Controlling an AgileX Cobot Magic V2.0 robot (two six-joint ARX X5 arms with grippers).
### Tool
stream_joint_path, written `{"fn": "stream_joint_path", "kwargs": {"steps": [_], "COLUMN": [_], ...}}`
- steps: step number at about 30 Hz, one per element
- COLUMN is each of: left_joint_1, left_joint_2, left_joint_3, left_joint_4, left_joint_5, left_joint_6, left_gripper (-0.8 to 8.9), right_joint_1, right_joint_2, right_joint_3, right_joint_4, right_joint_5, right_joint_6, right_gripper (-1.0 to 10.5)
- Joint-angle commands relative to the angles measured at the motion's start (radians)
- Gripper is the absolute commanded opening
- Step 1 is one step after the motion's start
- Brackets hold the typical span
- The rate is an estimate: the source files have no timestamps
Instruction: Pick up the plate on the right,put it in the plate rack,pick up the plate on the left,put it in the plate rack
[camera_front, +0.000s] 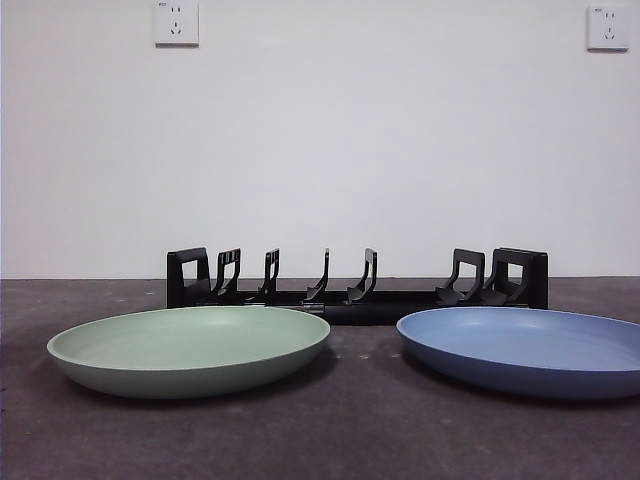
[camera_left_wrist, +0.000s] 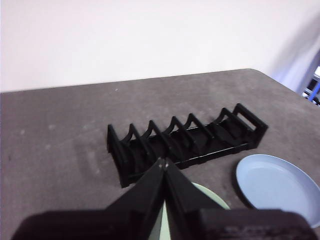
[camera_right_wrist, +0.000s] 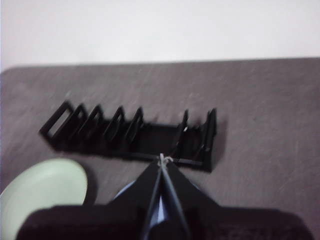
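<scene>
The plate rack (camera_front: 357, 290) lies flat on the dark table (camera_front: 350, 440) near the wall, its long axis running side to side across the front view, prongs upright and empty. Just in front of it lie the green plate (camera_front: 188, 349) on the left and the blue plate (camera_front: 525, 348) on the right, well apart. Above the plates, the left gripper (camera_left_wrist: 163, 164) and right gripper (camera_right_wrist: 163, 160) each have jaws pressed together, holding nothing

The light is even and soft, quite bright on the white wall. The plates (camera_front: 190, 350) throw faint shadows on the dark table (camera_front: 340, 440). The front view is sharp; the right wrist view is blurred, and the rack (camera_right_wrist: 135, 135) looks smeared there.
</scene>
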Motion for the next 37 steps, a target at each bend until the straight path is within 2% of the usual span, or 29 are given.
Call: {"fn": "stream_joint_path", "kwargs": {"steps": [1,8,14,16,17,20,21,23,28,32,37], "left_joint_1": [-0.022,-0.075,-0.078,-0.078,-0.078,-0.078,-0.078,-0.078,-0.078,-0.095,-0.142], "left_joint_2": [0.019,0.051,0.053,0.053,0.053,0.053,0.053,0.053,0.053,0.053,0.056], "left_joint_3": [0.059,0.137,0.145,0.145,0.145,0.146,0.146,0.146,0.146,0.15,0.176], "left_joint_4": [-0.047,-0.094,-0.093,-0.093,-0.092,-0.085,-0.085,-0.086,-0.084,-0.089,-0.092], "left_joint_5": [0.013,0.016,0.021,0.036,0.049,0.07,0.072,0.077,0.117,0.117,0.116], "left_joint_6": [0.055,0.078,0.077,0.077,0.077,0.077,0.077,0.077,0.086,0.146,0.264], "left_gripper": [-0.06,-0.07,0.1,1.12,2.02,6.16,6.85,6.92,6.92,6.92,6.92], "right_joint_1": [0.0,0.0,0.0,0.0,0.0,0.0,0.0,0.0,0.0,0.0,0.0], "right_joint_2": [0.019,0.029,0.029,0.029,0.029,0.029,0.029,0.03,0.041,0.064,0.126], "right_joint_3": [0.045,0.086,0.091,0.091,0.091,0.097,0.1,0.106,0.122,0.138,0.143], "right_joint_4": [-0.058,-0.132,-0.143,-0.142,-0.143,-0.146,-0.146,-0.147,-0.154,-0.181,-0.213], "right_joint_5": [-0.027,-0.027,-0.027,-0.027,-0.027,-0.027,-0.027,-0.027,-0.027,-0.027,-0.026], "right_joint_6": [-0.043,-0.072,-0.084,-0.084,-0.084,-0.08,-0.072,-0.056,-0.054,-0.047,-0.029], "right_gripper": [-0.1,-0.1,0.1,0.5,1.1,4.0,4.9,5.6,5.7,5.7,5.7]}}
